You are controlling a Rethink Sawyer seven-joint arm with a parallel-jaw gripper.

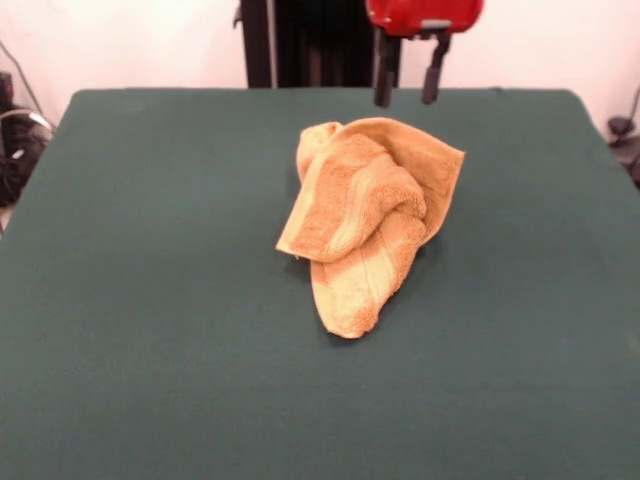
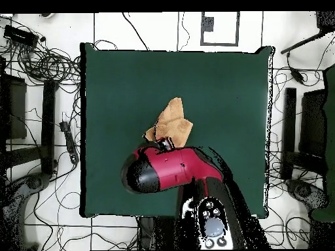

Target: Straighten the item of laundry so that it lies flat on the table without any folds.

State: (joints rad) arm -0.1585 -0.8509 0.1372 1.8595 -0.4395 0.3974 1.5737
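Hovering gripper (image 1: 407,85), fingers apart, above crumpled towel (image 1: 365,215) on table (image 1: 150,300); best pinching a free corner, pulling outward.

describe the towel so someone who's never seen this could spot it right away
On the big dark green table, look near the middle, just below the end effector. The towel is the crumpled golden-orange heap there, folded over itself with paler woven bands, the only thing on the cloth.

In the front view the red arm (image 1: 424,14) enters at twelve o'clock; its hand (image 1: 407,99) hangs straight down, two dark fingers (image 1: 383,80) parted, gripping nothing.
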